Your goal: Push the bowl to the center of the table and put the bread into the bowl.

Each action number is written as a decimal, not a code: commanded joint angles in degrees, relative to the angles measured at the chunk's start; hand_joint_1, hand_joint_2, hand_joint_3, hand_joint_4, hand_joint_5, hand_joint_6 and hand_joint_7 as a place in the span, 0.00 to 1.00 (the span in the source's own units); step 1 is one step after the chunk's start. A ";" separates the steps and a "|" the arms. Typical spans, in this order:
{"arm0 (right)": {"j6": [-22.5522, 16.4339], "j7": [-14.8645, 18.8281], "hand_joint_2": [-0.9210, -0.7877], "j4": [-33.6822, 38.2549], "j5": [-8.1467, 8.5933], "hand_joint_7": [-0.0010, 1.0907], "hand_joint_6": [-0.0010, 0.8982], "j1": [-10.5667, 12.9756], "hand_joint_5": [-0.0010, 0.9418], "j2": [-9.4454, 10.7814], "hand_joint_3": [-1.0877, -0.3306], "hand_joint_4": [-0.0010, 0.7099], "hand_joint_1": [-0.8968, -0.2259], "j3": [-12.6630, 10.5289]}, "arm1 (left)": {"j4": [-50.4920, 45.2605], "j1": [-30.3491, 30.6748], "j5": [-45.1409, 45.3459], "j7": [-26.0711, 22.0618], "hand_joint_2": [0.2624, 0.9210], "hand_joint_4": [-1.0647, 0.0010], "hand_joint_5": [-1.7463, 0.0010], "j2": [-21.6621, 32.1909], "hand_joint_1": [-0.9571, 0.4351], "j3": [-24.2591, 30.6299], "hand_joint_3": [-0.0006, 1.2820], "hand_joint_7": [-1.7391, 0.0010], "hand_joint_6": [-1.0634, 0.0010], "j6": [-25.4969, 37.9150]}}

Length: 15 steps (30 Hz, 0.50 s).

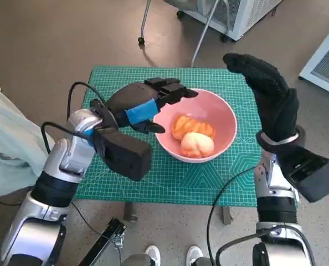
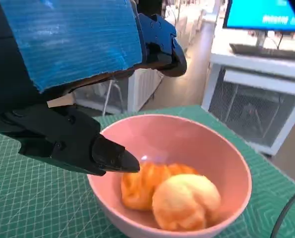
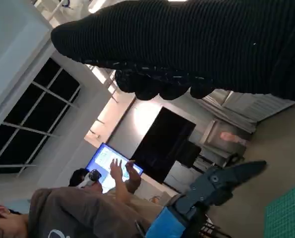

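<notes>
**Status: bread in bowl, both hands empty**

The bowl (image 1: 200,124) sits on the green mat (image 1: 153,172), roughly at the mat's middle and slightly toward the robot's right. Two pieces of bread lie inside the bowl: an orange, ridged piece (image 1: 191,126) toward the far side and a pale round piece (image 1: 197,145) toward the near rim. The two pieces touch each other. Judged from this layout, both parts of the task appear complete.

The left hand (image 1: 148,108) hovers at the bowl's left rim. Its fingers are spread and hold nothing. In the left wrist view, the upper fingers (image 2: 160,42) reach above the bowl's far rim, and one lower fingertip (image 2: 112,156) hangs just over the near rim, close to the orange piece. Contact with the rim cannot be confirmed.

The right hand (image 1: 270,97) is raised to the right of the bowl, well apart from it. Its fingers are extended and it holds nothing.

**Risks from this position**

- If the left hand withdraws low, the lower fingertip may catch the rim. This would drag or tip the bowl off centre.
- If the fingers close near the bowl, they could snag the orange piece and lift it out.
- A lowered right hand could strike the bowl's right rim.
</notes>
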 commanded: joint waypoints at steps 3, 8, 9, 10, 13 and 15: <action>0.26 -0.71 0.00 -0.03 -0.91 0.84 0.00 0.62 0.01 0.28 0.48 0.37 0.33 0.21 | 0.97 1.35 -7.02 1.93 0.99 0.74 0.98 -1.03 0.43 5.04 0.03 0.72 0.85 -3.05; 0.96 -1.23 0.00 -1.29 -0.84 0.84 0.00 0.55 0.01 0.47 0.48 0.37 0.34 0.29 | 1.89 2.40 -13.89 3.57 1.00 0.65 0.98 -2.63 0.45 9.78 0.03 0.76 0.76 -5.65; 1.35 -1.53 0.00 -1.97 -0.85 0.84 0.00 0.55 0.01 0.55 0.48 0.37 0.34 0.35 | 1.53 3.05 -16.04 4.28 1.00 0.64 0.98 -3.55 0.45 11.24 0.03 0.77 0.75 -5.91; 1.64 -1.78 0.00 -2.46 -0.88 0.84 0.00 0.56 0.01 0.61 0.48 0.37 0.34 0.41 | 1.30 3.51 -17.54 4.74 1.00 0.63 0.98 -4.20 0.45 12.27 0.03 0.78 0.73 -6.13; 2.58 -2.68 0.00 -4.06 -1.12 0.84 0.00 0.58 0.01 0.82 0.48 0.38 0.34 0.61 | -0.70 5.65 -22.85 6.44 1.00 0.62 0.99 -7.11 0.44 15.32 0.04 0.79 0.72 -6.41; 3.12 -3.36 0.00 -4.92 -1.34 0.84 0.00 0.51 0.01 1.03 0.48 0.38 0.33 0.76 | -2.93 7.39 -26.03 7.53 1.00 0.64 0.99 -9.26 0.44 16.68 0.04 0.80 0.72 -6.43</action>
